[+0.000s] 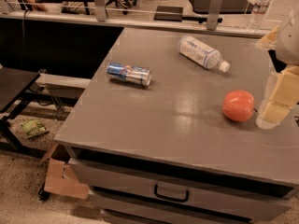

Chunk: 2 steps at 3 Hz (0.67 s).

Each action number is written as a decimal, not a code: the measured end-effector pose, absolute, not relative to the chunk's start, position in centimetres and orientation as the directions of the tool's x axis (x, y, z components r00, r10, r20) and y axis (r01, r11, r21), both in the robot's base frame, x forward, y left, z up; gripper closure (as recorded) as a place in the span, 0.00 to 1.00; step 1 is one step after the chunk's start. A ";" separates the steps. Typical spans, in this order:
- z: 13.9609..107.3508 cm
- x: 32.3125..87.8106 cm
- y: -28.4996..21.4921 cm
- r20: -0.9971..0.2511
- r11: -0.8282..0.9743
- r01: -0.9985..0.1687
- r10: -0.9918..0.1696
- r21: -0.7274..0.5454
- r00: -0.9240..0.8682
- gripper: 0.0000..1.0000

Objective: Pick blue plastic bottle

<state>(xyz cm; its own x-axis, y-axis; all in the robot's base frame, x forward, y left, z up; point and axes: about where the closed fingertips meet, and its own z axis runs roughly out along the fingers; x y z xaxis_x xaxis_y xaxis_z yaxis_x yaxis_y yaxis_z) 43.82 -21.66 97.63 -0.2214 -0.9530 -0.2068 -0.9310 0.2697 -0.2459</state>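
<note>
The pincer (278, 101) is over at the right edge of the bench (154, 125), pale yellow and partly cut off by the frame, so honestly I can't tell if it's open or closed. Something clear sits right against it (can't make out what). Just left of it is a round orange-red fruit (238, 105) resting on the bench, close but not touching.

The bottle (201, 52) is further back, well apart from the pincer. It's lying on its side with the white cap pointing right and toward the front, pale blue-and-white label facing up. Left of that, near the bench's left edge, a can (129, 73) lies on its side too.

A drawer handle (171, 193) shows below the front edge, and there's a cardboard box (60, 176) on the floor at the lower left.
</note>
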 end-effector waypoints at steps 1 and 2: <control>97.7 44.2 -21.7 -0.218 0.282 -0.926 -0.949 -0.251 -0.229 0.00; 97.8 46.7 -22.2 -0.297 0.365 -0.888 -0.912 -0.278 -0.282 0.00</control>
<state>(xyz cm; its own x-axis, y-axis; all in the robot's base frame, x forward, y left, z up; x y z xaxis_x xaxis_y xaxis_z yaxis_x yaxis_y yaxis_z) 46.67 -22.25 97.84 -0.2821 -0.9121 -0.2974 -0.8882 0.3655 -0.2785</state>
